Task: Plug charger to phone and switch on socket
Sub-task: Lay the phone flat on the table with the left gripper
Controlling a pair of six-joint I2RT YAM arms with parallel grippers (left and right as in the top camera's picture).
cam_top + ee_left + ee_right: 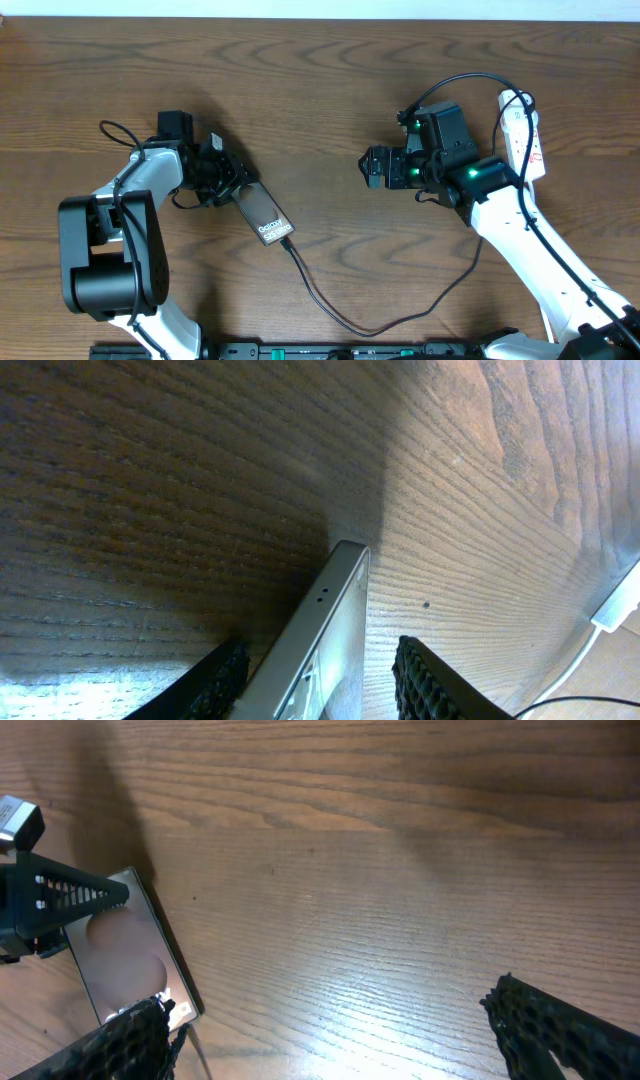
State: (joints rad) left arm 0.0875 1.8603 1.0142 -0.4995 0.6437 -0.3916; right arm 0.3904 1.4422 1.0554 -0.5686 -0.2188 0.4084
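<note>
I saw the phone (262, 213), a dark slab with white lettering, lying diagonally left of centre. The charger (372, 331), a thin black cable, met its near end and looped off rightward. The socket (528, 140), white with red marks, lay at the far right.

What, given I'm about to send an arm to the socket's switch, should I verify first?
1. Charger tip meets the lower end of the phone: ok; fully seated: cannot tell.
2. Left gripper clear of the phone: not ok; its fingers straddle the upper edge, with a gap at one side.
3. Right gripper open and empty: ok.
4. Socket in view beside the right arm: ok.
5. Socket switch position: cannot tell, too small.
</note>
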